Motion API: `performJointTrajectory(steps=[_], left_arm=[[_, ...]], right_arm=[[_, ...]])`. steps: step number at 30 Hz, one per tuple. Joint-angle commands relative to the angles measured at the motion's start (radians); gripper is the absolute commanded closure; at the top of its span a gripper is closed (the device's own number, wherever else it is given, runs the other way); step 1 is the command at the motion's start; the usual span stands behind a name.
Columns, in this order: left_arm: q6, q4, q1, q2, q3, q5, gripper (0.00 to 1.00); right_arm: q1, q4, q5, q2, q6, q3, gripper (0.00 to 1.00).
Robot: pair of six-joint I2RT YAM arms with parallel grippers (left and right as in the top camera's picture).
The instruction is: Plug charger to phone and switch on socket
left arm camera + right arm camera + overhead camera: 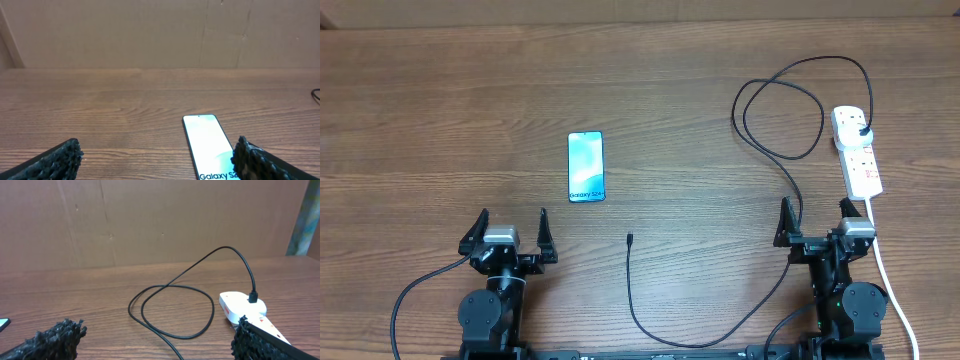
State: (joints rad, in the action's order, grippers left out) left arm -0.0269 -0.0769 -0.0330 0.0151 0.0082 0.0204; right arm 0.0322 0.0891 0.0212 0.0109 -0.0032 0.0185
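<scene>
The phone (586, 167) lies flat on the wooden table, screen up, reading "Galaxy S24+"; it also shows in the left wrist view (207, 145). The black charger cable (775, 110) loops at the right; its plug (863, 131) sits in the far outlet of the white socket strip (857, 150), and its connector tip (630, 238) lies free near the table's front, below the phone. The cable loop (170, 305) and strip (240, 307) show in the right wrist view. My left gripper (508, 232) is open and empty, near-left of the phone. My right gripper (817, 220) is open and empty, just in front of the strip.
The strip's white cord (895, 300) runs down the right side past my right arm. The black cable passes under the right gripper and curves along the front edge (700, 340). A brown cardboard wall (150, 30) stands behind the table.
</scene>
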Motion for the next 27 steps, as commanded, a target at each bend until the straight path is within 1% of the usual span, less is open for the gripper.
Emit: performJointTrajectory(steps=[1, 27], left_arm=[[0.005, 0.002, 0.000, -0.009, -0.003, 0.013, 0.01], [0.004, 0.005, 0.000, -0.009, -0.003, 0.007, 0.00]], right_arm=[[-0.004, -0.006, -0.008, -0.008, -0.006, -0.011, 0.00], [-0.025, -0.006, -0.008, -0.008, -0.006, -0.011, 0.00]])
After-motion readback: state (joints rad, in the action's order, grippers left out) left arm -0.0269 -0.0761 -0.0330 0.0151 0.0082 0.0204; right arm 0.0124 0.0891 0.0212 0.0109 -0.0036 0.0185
